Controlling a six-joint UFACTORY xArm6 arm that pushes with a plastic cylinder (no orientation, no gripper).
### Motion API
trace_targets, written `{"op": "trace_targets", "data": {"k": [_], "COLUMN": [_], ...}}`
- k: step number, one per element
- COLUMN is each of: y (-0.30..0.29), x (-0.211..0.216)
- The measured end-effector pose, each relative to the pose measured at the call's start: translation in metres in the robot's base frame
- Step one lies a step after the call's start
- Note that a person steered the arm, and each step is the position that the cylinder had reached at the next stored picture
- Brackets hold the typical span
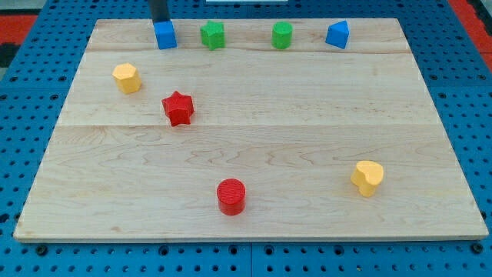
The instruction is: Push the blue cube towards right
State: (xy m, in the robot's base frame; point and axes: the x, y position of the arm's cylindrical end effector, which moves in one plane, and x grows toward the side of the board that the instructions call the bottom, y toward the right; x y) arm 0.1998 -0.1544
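The blue cube point(165, 35) sits near the top edge of the wooden board point(254, 223), at the view's upper left. My dark rod comes down from the view's top and my tip point(160, 21) is right behind the cube, at its top-left side, touching or nearly touching it. To the cube's right in the same row stand a green star-like block point(213, 35), a green cylinder point(282, 35) and a blue triangular block point(337, 35).
A yellow hexagonal block point(127, 78) and a red star point(178, 108) lie at the left. A red cylinder point(231, 196) is near the bottom middle. A yellow heart-like block point(367, 178) is at the lower right. Blue pegboard surrounds the board.
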Motion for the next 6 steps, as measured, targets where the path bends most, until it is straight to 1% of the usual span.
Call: {"op": "trace_targets", "data": {"k": [2,3,4,5,6], "y": [0.006,-0.004,-0.057,-0.086,-0.082], "x": [0.0,0.004,0.004,0.033,0.085]}}
